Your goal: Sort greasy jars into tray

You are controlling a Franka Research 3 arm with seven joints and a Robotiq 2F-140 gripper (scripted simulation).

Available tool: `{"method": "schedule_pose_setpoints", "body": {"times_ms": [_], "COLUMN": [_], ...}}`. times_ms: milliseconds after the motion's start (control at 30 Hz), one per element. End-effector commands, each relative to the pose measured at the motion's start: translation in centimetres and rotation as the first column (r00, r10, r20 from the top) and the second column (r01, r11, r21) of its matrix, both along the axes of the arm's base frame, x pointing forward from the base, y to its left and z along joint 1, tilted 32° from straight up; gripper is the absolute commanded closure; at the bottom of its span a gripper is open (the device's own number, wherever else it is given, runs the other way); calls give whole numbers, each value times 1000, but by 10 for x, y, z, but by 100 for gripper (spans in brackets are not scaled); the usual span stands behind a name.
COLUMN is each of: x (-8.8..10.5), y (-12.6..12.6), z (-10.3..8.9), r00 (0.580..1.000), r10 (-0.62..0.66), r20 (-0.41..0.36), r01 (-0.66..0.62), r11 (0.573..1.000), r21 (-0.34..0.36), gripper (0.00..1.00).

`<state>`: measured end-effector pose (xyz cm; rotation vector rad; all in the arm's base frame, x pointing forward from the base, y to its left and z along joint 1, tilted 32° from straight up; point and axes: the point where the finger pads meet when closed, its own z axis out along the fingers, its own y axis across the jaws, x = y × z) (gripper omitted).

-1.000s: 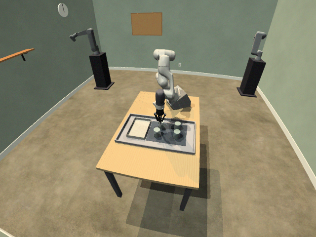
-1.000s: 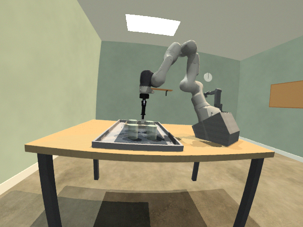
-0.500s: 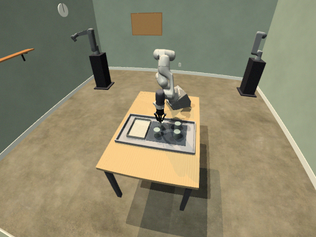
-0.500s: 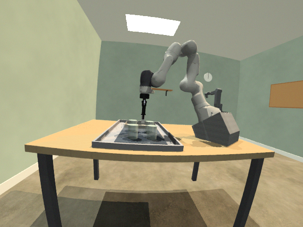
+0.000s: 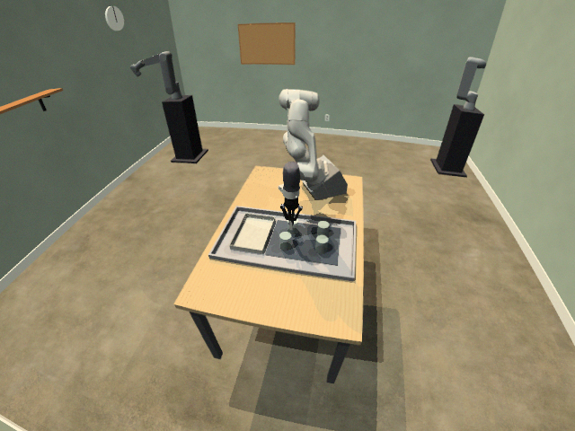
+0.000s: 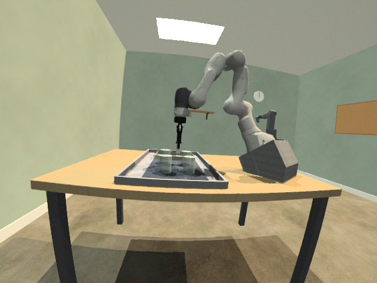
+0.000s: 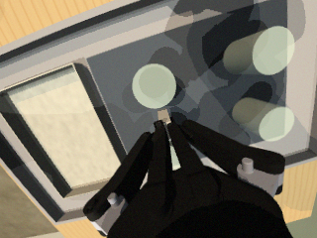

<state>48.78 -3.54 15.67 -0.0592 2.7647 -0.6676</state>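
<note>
Four pale green glass jars stand mouth down on the dark mat [image 5: 304, 248]. In the top view I see the front left jar [image 5: 285, 236], the back right jar [image 5: 323, 225] and the front right jar [image 5: 322, 240]. The fourth jar [image 6: 185, 152] is mostly hidden behind my fingers there. The cream-floored tray [image 5: 252, 233] lies left of the mat and holds nothing. My gripper [image 5: 291, 221] is shut and empty. It hangs a little above the mat, between the two jars nearest the tray. In the wrist view its tips [image 7: 163, 120] are just beside the back left jar, apart from it.
Mat and tray lie on the rimmed steel top [image 5: 343, 259] on a wooden table. The robot base [image 5: 324, 183] stands at the table's far edge. The right end of the steel top holds nothing.
</note>
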Motion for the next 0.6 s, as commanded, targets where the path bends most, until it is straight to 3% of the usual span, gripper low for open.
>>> {"method": "schedule_pose_setpoints", "body": {"times_ms": [0, 567], "x": [1, -1], "y": [-1, -1], "z": [1, 1], "r00": [1000, 1000], "r10": [-2, -2], "r20": [6, 6], "r01": [2, 2], "r11": [1000, 1000], "r21": [0, 0], "gripper": [100, 100]}}
